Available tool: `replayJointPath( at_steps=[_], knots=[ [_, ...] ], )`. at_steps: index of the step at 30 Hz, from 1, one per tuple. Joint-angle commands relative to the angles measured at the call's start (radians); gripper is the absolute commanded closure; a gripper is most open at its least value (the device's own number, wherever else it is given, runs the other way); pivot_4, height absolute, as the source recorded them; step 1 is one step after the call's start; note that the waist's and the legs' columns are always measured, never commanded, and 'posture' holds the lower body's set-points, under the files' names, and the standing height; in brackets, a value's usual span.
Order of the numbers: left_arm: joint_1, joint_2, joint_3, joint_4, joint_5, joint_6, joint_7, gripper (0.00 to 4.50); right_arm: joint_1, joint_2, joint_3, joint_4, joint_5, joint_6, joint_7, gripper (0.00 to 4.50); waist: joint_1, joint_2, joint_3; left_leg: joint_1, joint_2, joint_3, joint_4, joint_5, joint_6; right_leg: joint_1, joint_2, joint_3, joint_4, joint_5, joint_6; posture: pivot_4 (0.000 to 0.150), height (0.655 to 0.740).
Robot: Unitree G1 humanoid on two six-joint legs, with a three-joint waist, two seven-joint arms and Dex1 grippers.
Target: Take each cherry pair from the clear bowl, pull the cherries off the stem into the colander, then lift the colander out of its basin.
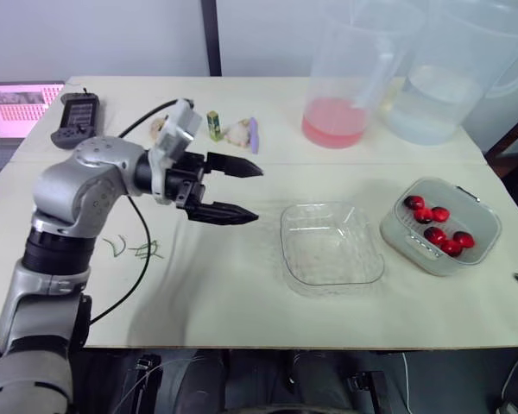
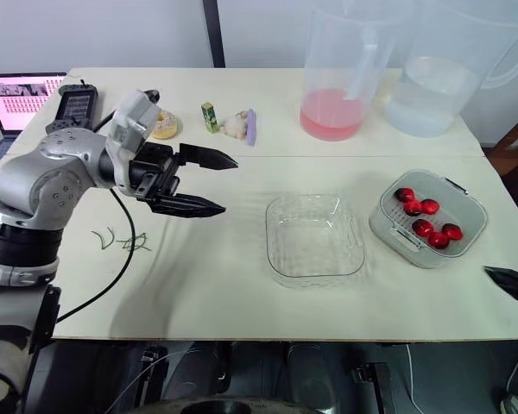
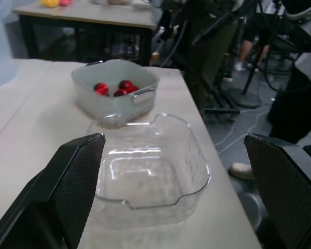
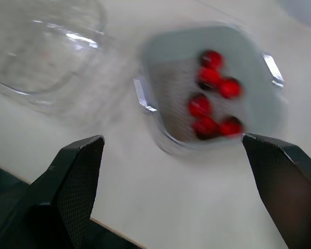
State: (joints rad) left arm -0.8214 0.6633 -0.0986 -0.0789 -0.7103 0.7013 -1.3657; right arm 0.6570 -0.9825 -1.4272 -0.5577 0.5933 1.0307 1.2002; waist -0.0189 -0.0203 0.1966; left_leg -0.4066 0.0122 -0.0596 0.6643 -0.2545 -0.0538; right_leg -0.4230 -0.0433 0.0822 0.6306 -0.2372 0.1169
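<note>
The left gripper (image 2: pixel 229 185) and right gripper (image 4: pixel 172 139) are open and empty. The clear bowl (image 2: pixel 315 237) sits empty at the centre of the counter (image 2: pixel 198 285). The colander (image 2: pixel 395 226) holds the cherries (image 2: pixel 423 217) near the right edge. An uneven lift risks spilling them or dragging the basin (image 3: pixel 109 104) along.

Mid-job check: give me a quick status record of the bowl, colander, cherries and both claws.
bowl: square clear plastic bowl, looks empty
colander: pale square plastic colander, not yet lifted
cherries: six loose red cherries, inside the colander
stems: thin green stems on the white table, on the robot's left
left claw: open, empty, above the table left of the bowl
right claw: open, empty, near the colander
likely next: lift the colander
</note>
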Motion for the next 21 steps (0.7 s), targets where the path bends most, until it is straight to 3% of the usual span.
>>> replayJointPath(
  at_steps=[1, 4, 10, 16, 21],
  knots=[
    [-0.018, -0.01, 0.017, -0.02, -0.007, -0.007, 0.005, 0.02, 0.04, 0.018, -0.052, 0.011, -0.032, -0.075, 0.033, 0.0, -0.002, 0.0, 0.0, 0.0, 0.0, 0.0, 0.0, 0.0, 0.0, 0.0, 0.0, 0.0, 0.0, 0.0, 0.0, 0.15, 0.74],
    [-0.007, -0.015, 0.026, 0.008, 0.013, -0.035, 0.0, 0.02, -0.005, -0.009, -0.039, 0.001, 0.0, -0.063, 0.01, 0.0, -0.006, 0.0, 0.0, 0.0, 0.0, 0.0, 0.0, 0.0, 0.0, 0.0, 0.0, 0.0, 0.0, 0.0, 0.0, 0.15, 0.74],
    [0.05, -0.048, 0.071, 0.063, 0.082, -0.145, 0.088, 0.02, -0.203, -0.133, 0.125, -0.026, 0.031, -0.028, -0.114, 0.0, -0.005, 0.0, 0.0, 0.001, 0.0, 0.0, 0.0, 0.0, 0.0, 0.001, 0.0, 0.0, 0.0, 0.001, -0.001, 0.15, 0.74],
    [0.164, -0.064, 0.09, -0.004, 0.106, -0.179, 0.173, 0.02, -0.219, -0.299, 0.406, -0.053, -0.027, 0.015, -0.132, 0.0, 0.005, 0.0, 0.0, -0.001, 0.0, -0.001, -0.002, 0.0, 0.0, -0.001, 0.0, 0.0, 0.0, 0.003, -0.004, 0.15, 0.74],
    [0.252, -0.106, 0.087, -0.096, 0.109, -0.181, 0.264, 0.02, -0.456, -0.347, 0.776, -0.014, -0.011, -0.001, -0.304, 0.0, 0.004, 0.0, 0.0, -0.001, -0.002, 0.0, 0.0, 0.0, 0.0, 0.0, -0.003, 0.0, -0.001, 0.003, -0.004, 0.15, 0.74]
  ],
)
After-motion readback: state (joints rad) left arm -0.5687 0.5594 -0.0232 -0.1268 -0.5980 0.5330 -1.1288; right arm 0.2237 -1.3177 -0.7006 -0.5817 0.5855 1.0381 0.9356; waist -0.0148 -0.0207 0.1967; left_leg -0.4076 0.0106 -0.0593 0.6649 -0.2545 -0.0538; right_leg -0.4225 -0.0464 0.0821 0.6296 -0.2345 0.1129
